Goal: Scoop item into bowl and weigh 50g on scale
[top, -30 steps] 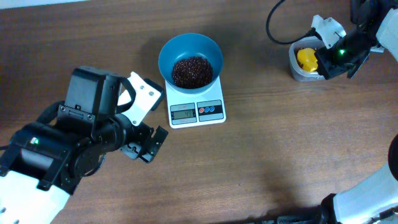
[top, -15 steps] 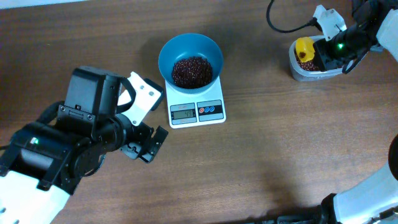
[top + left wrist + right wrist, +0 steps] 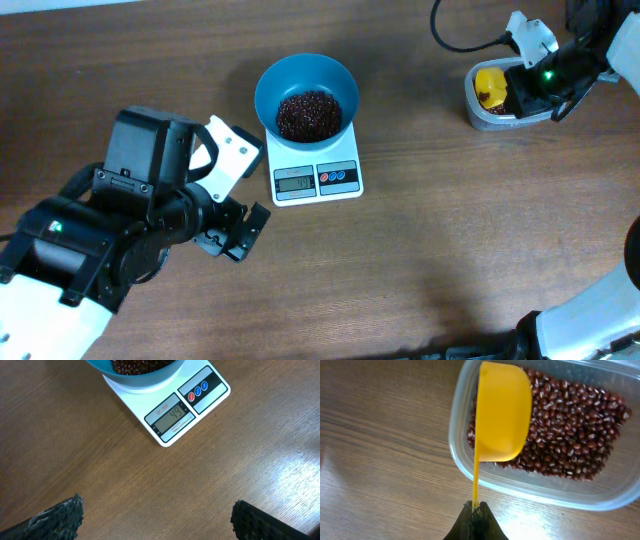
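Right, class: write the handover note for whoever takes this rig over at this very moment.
Left gripper: open, empty, over the table beside the scale.
Right gripper: shut on the yellow scoop by its handle, with the scoop over the beans in the clear tub.
Blue bowl sits on the scale with beans in it; the display reads 49.
Done: nearly all the weight is in.
Left: add a few beans to reach 50.

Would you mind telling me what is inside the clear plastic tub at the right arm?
Dark red-brown beans cover the floor of the tub. The yellow scoop, gripped by its handle in the right tool, hangs over them. What lies beneath the scoop is hidden.
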Robot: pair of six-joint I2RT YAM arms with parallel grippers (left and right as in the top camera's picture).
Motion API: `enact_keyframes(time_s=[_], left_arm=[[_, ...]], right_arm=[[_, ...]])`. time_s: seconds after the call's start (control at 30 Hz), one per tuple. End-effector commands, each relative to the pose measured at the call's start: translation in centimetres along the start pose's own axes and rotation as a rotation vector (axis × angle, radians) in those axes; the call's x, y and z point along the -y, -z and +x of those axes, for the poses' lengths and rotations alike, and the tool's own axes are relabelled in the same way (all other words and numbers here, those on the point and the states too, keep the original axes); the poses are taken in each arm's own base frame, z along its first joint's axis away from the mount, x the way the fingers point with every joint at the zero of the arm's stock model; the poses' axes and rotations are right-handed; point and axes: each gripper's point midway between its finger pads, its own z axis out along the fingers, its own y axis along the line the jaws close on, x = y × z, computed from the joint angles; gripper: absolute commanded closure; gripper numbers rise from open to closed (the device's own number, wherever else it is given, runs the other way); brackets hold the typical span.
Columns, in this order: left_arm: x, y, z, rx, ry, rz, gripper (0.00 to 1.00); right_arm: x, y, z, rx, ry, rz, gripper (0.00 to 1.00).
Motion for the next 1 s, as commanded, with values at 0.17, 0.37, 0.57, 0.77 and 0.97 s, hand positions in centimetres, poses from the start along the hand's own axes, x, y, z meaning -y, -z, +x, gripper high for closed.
enact_keyframes(time_s=[0.17,0.37,0.57,0.77,0.97], left_arm=[[0.1,0.0,0.1,0.001,-0.012,0.009,0.02],[0.1,0.0,0.1,0.001,-0.012,0.008,0.02],[0.1,0.0,0.1,0.001,-0.012,0.009,0.02],[0.1,0.0,0.1,0.001,-0.012,0.009,0.02],[0.1,0.0,0.1,0.001,-0.012,0.009,0.01]], right_arm=[[0.7,0.7,-0.6,0.015,-0.012,0.031,0.96],[0.8,2.6,-1.5,0.202,-0.158,-0.262,0.96],[1.4,3.3,-1.4,0.238,-0.194,-0.301,0.96],[-3.3,9.8,-6.8,0.5,-0.058,-0.528,0.96],[-14.8,9.5,-11.2,0.554,0.301,-0.6,0.96]])
